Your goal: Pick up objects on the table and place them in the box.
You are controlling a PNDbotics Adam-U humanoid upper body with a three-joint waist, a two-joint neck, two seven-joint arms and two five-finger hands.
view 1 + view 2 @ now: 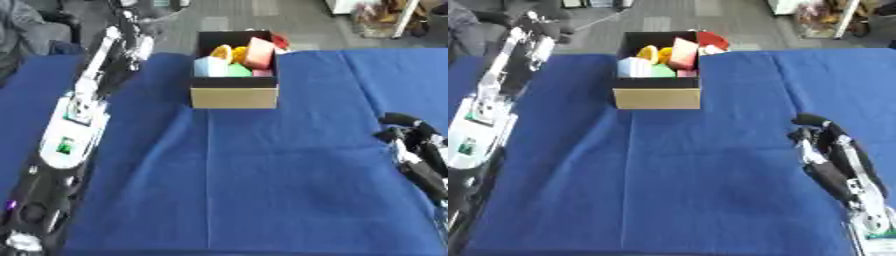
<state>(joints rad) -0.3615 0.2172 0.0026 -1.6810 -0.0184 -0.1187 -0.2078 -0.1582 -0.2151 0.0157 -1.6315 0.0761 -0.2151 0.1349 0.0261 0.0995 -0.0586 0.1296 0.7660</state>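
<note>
Judging by the bare blue tabletop (289, 175), sorting looked finished: toys (658, 62) sat in the box (656, 97) near the far edge, right hand (820, 142) curled empty, left hand (131, 37) unclear.

The box (234, 90) stands on the table (289, 190) toward its far edge, a little left of the middle. Several objects (236, 60) sit packed inside the box, and one more thing (280, 41) shows just behind the box's far right corner. The left hand (131, 42) is raised well to the left of the box — level with its far side. The right hand (820, 137) lies nearer than the box and well to its right, close to the table's right edge.
</note>
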